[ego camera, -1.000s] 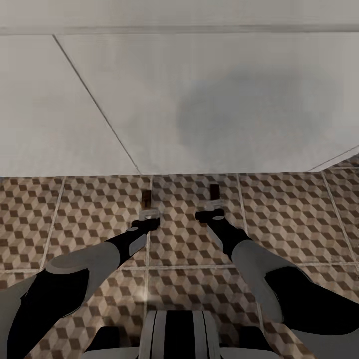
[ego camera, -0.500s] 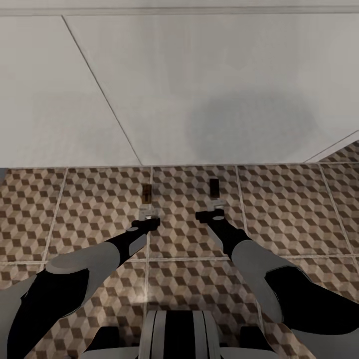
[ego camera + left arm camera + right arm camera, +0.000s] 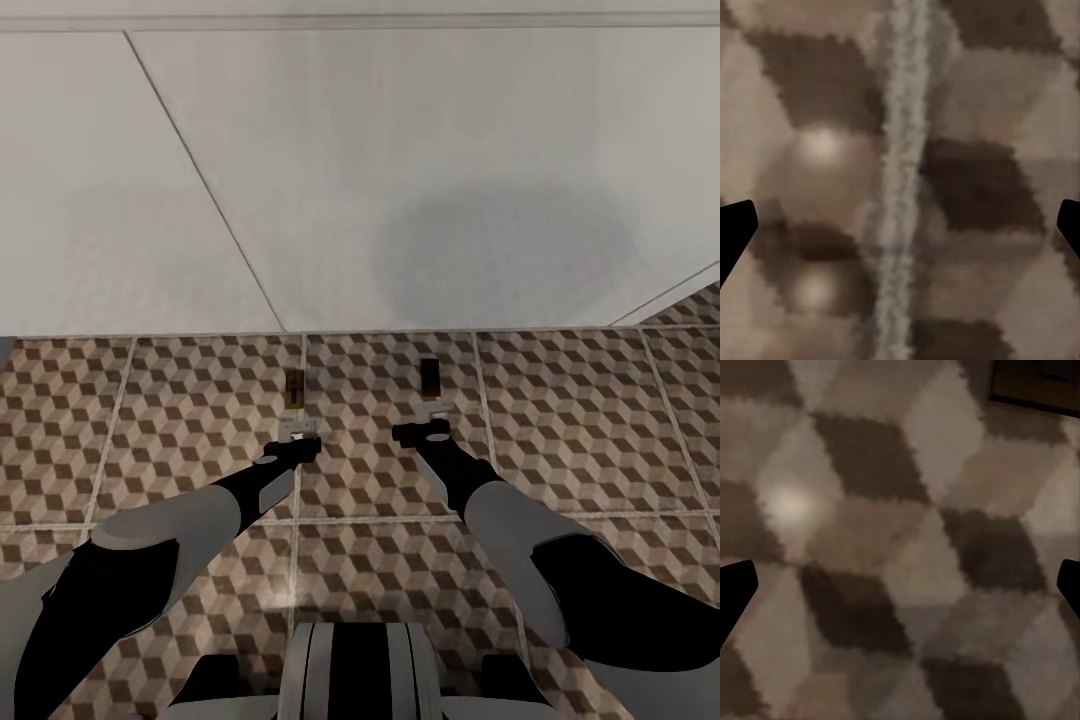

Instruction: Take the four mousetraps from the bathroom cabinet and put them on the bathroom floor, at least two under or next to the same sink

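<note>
Mousetraps [image 3: 294, 388] [image 3: 430, 376] laid mid-frame on bathroom floor [image 3: 580, 420]; I've both grippers [image 3: 300, 430] [image 3: 434, 412] spread, empty, presumably for release.

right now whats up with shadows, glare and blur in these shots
Head view: a soft grey shadow patch on the white panel, a faint glint on the floor near the robot's base, two traps fairly sharp. Left wrist view: tiles and grout line smeared, two pale glare spots. Right wrist view: blurred tiles, one glare spot, a trap corner dark and indistinct.
</note>
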Tool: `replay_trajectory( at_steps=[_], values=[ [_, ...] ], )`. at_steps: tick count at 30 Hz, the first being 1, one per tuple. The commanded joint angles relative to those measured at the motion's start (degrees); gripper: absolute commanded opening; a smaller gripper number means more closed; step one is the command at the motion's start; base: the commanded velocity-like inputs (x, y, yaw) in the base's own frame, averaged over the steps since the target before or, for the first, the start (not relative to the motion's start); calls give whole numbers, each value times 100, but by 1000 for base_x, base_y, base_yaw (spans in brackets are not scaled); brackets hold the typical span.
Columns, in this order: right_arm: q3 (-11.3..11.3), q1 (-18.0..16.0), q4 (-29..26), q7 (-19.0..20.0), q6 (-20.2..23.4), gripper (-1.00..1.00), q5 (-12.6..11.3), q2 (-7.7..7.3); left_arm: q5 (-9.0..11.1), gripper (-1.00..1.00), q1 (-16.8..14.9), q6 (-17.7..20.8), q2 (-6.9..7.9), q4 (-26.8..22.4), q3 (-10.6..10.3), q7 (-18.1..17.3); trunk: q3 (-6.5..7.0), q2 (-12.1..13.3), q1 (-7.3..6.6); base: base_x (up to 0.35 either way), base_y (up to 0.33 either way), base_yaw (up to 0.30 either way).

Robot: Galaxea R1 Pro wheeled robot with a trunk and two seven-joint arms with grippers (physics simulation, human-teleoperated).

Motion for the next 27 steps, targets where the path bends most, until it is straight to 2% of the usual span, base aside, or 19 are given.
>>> replay_trajectory(
  at_steps=[1, 27],
  values=[
    [0, 0, 0, 0, 0, 100, 0, 0, 0, 100, 0, 0, 0, 0, 0, 0, 0, 0, 0, 0, 0, 0],
    [3, 0, 0, -1, 4, 100, 0, 0, 0, 100, 0, -136, -25, -66, -6, 0, 0, 0, 0, 0, 0, 0]
  ],
)
